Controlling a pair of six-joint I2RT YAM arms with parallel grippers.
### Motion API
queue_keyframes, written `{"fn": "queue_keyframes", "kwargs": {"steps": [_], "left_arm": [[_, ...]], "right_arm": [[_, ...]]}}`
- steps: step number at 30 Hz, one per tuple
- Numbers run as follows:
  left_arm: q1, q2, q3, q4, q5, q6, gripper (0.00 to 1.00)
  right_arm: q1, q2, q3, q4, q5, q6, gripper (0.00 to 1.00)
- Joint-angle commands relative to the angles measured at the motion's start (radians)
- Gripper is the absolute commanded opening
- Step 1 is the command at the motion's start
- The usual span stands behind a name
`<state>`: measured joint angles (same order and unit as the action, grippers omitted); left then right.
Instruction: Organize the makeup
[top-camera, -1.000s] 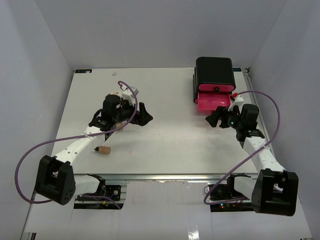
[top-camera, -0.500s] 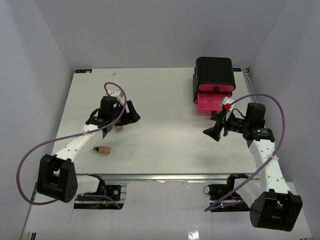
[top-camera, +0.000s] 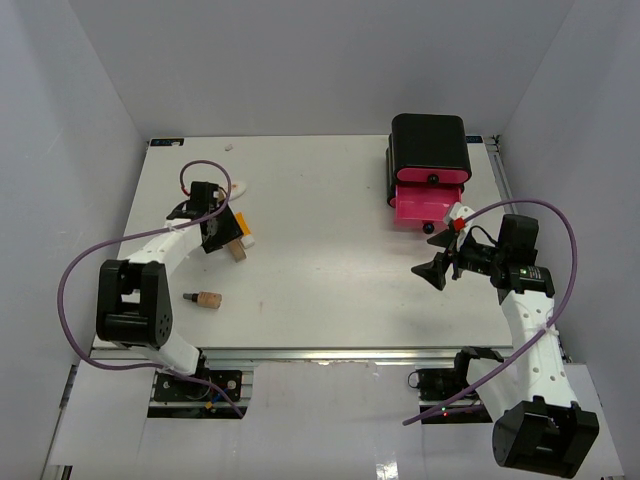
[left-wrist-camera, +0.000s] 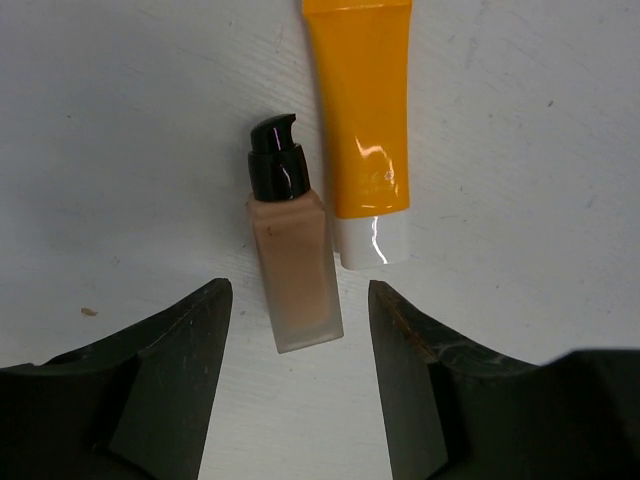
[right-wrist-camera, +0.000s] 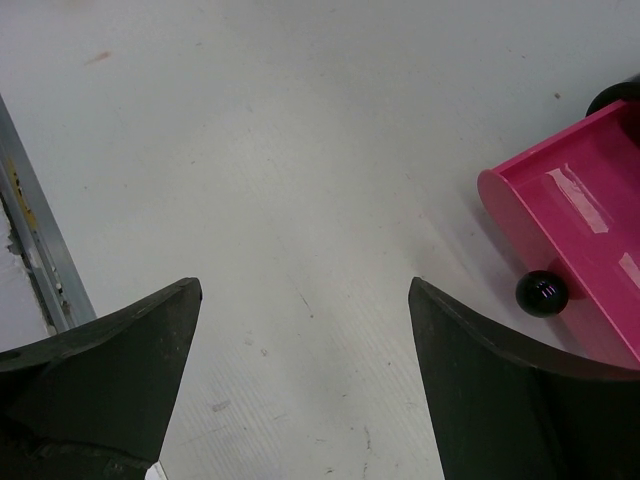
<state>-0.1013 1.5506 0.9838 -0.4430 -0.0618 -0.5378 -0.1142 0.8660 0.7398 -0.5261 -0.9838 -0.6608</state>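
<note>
In the left wrist view a tan foundation bottle (left-wrist-camera: 293, 270) with a black pump lies next to an orange tube (left-wrist-camera: 362, 110) with a white cap (left-wrist-camera: 372, 242). My left gripper (left-wrist-camera: 298, 300) is open and empty, its jaws on either side of the bottle's base without touching it. From above, the left gripper (top-camera: 215, 230) sits beside the bottle (top-camera: 237, 252) and the orange tube (top-camera: 241, 226). A beige-white oval piece (top-camera: 240, 187) lies behind them. A tan cork-like cylinder (top-camera: 207, 298) lies nearer. My right gripper (top-camera: 437, 268) is open and empty. No black-and-gold tubes show.
A black box (top-camera: 430, 145) stands at the back right with its pink drawer (top-camera: 425, 203) pulled open. The drawer (right-wrist-camera: 570, 200) and its black knob (right-wrist-camera: 543, 292) show at the right of the right wrist view. The table's metal front edge (right-wrist-camera: 30, 240) shows at its left.
My left gripper has swung left and down, uncovering the bottle and orange tube. My right gripper has drawn away from the pink drawer toward the near side.
</note>
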Motion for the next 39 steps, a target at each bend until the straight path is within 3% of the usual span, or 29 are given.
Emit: {"fn": "queue_keyframes", "kwargs": {"steps": [1, 5, 21, 24, 27, 29, 34, 39], "left_arm": [[-0.001, 0.039, 0.065, -0.025, -0.043, 0.012, 0.69], [-0.001, 0.087, 0.087, -0.03, -0.032, 0.018, 0.69], [-0.003, 0.083, 0.019, -0.018, -0.054, 0.019, 0.44], [-0.002, 0.068, 0.015, -0.015, -0.044, 0.022, 0.36], [-0.003, 0.034, 0.009, -0.015, -0.011, 0.022, 0.21], [-0.015, -0.018, 0.004, -0.007, 0.012, 0.025, 0.17], [-0.148, -0.168, 0.017, 0.018, 0.06, 0.06, 0.11], [-0.324, -0.224, 0.059, 0.132, 0.208, 0.112, 0.04]], "right_arm": [[-0.011, -0.022, -0.001, -0.012, -0.029, -0.016, 0.91], [-0.015, -0.022, 0.0, -0.012, -0.033, -0.015, 0.91], [-0.035, -0.026, -0.002, -0.011, -0.032, -0.015, 0.91], [-0.041, -0.027, 0.0, -0.011, -0.032, -0.013, 0.92], [-0.048, -0.028, 0.0, -0.011, -0.033, -0.013, 0.92], [-0.053, -0.031, 0.001, -0.011, -0.033, -0.011, 0.92], [-0.07, -0.032, 0.003, -0.011, -0.044, -0.005, 0.92], [-0.102, -0.033, 0.004, -0.006, -0.046, 0.003, 0.91]]}}
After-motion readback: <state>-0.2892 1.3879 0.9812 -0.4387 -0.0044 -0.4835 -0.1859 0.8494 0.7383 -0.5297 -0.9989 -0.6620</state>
